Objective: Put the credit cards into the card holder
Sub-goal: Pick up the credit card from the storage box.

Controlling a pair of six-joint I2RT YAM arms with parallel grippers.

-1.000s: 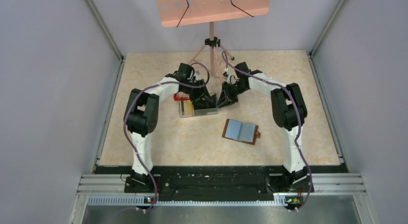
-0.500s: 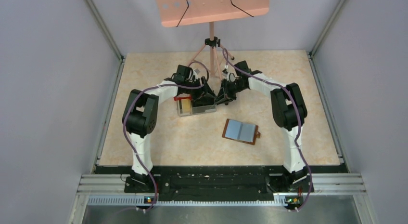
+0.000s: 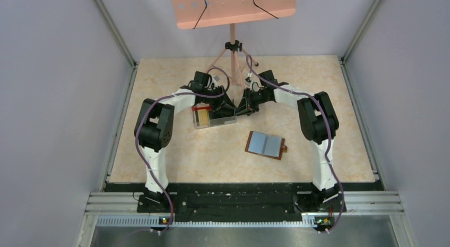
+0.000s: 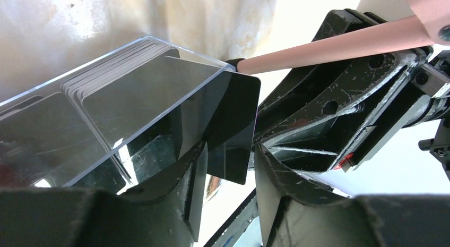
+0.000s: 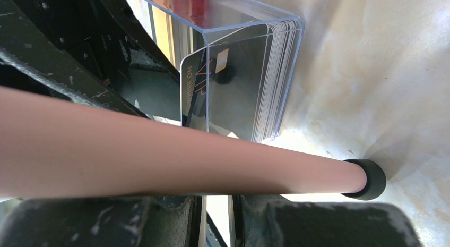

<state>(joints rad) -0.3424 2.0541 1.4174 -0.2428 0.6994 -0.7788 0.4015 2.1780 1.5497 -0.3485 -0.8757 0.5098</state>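
Observation:
Several credit cards stand in a clear plastic box (image 3: 212, 119) (image 4: 106, 98) (image 5: 249, 34). One black credit card (image 4: 233, 125) (image 5: 193, 93) sticks up out of the box, tilted. Its far edge runs into my right gripper (image 3: 245, 106) (image 4: 297, 125) (image 5: 218, 204), which is shut on it; a pink tripod leg hides the fingertips in the right wrist view. My left gripper (image 3: 229, 108) (image 4: 228, 162) is open, its fingers on either side of the card's lower corner with gaps. The brown card holder (image 3: 265, 145) lies open nearer me, with blue-grey sleeves in it.
A small red tray (image 3: 201, 107) sits against the box's left end. The pink stand (image 3: 233, 45) rises just behind both grippers. One of its legs (image 4: 329, 48) (image 5: 159, 151) crosses both wrist views and ends in a black foot (image 5: 366, 179) on the table.
Both grippers and the clear box have shifted slightly left and toward the back. The red tray has turned against the box's end. The card holder has not moved.

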